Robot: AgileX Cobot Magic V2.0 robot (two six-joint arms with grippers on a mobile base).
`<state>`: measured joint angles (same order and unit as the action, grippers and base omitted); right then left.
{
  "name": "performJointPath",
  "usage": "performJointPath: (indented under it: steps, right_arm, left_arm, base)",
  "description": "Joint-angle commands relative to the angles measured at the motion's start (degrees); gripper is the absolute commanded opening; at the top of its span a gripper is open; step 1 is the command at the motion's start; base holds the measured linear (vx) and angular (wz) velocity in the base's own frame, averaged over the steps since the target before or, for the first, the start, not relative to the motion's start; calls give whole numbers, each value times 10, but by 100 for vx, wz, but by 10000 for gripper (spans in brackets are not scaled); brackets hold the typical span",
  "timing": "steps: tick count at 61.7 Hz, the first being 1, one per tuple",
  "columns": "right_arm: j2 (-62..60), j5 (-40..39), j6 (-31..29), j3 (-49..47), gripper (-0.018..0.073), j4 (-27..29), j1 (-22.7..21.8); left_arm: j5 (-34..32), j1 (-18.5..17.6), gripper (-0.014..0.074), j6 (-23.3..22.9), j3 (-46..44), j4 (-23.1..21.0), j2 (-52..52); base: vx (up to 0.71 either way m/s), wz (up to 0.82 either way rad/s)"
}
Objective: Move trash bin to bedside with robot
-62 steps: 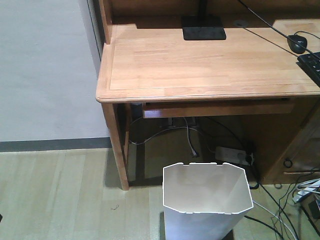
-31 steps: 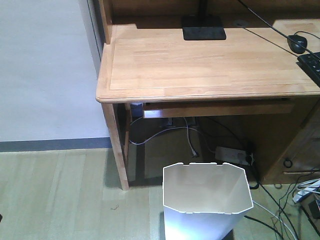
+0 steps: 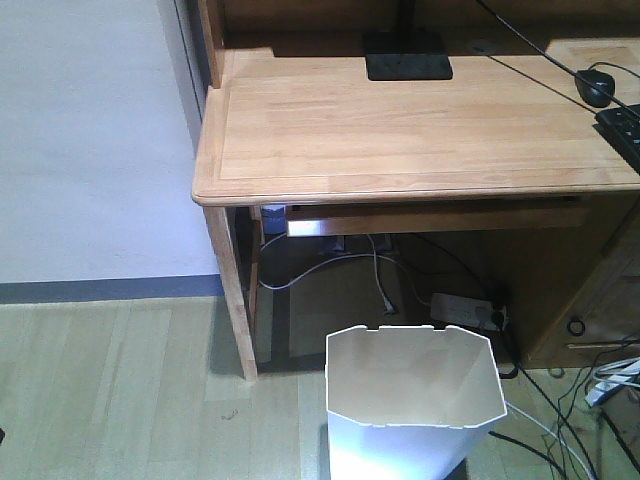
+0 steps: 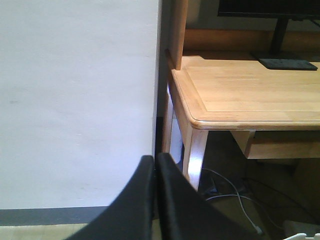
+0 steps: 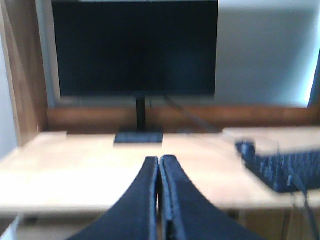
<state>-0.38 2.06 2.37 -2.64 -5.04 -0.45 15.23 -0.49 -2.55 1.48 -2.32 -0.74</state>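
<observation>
Trash bin is seen upright on the wooden floor at the lower edge of the front view, its octagonal notched rim open upward and its cream inside exposed. It is placed just in front of the open space under the desk, to the right of the desk leg and apart from it. A power strip and loose cables are seen on the floor behind it, beneath the desktop. No arm is shown in this view.

In the left wrist view, the left gripper is shown with its two black fingers pressed together and nothing held between them. It is aimed at the gap between the white wall and the corner of the desk. A small white notched sliver, which appears to be the bin's rim, is caught at the bottom right corner of that view, low and well to the right of the fingertips and not touched by them.

In the right wrist view, which is blurred, the right gripper is likewise shown closed on nothing, its fingers meeting along a thin seam. It is held above desktop level and pointed at the dark monitor, with a keyboard and mouse off to its right. How the bin lies relative to this claw cannot be told from that view.
</observation>
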Motion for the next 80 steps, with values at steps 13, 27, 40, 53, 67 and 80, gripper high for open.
performJointPath:
  steps: [13, 27, 40, 53, 67, 80]
  right_arm:
    - [118, 49, -3, -154, -9, -6, 0]
    - [163, 70, -3, -188, -9, 9, 0]
    - [176, 70, -3, -187, -7, 6, 0]
    - [179, 74, -3, -187, 57, 4, 0]
    - [179, 78, -3, -187, 230, 4, 0]
    - [179, 78, -3, -187, 410, 4, 0]
  left_arm:
    - [-40, -4, -6, -3, 11, -3, -8]
    - [-40, -4, -6, -3, 11, -3, -8]
    - [-40, -4, -6, -3, 11, -3, -8]
    - [-40, -4, -6, -3, 11, -3, -8]
    - [-40, -4, -6, -3, 11, -3, -8]
    - [-40, -4, -6, -3, 11, -3, -8]
  base:
    - [0, 0]
    - [0, 0]
    - [0, 0]
    - [0, 0]
    - [0, 0]
    - [0, 0]
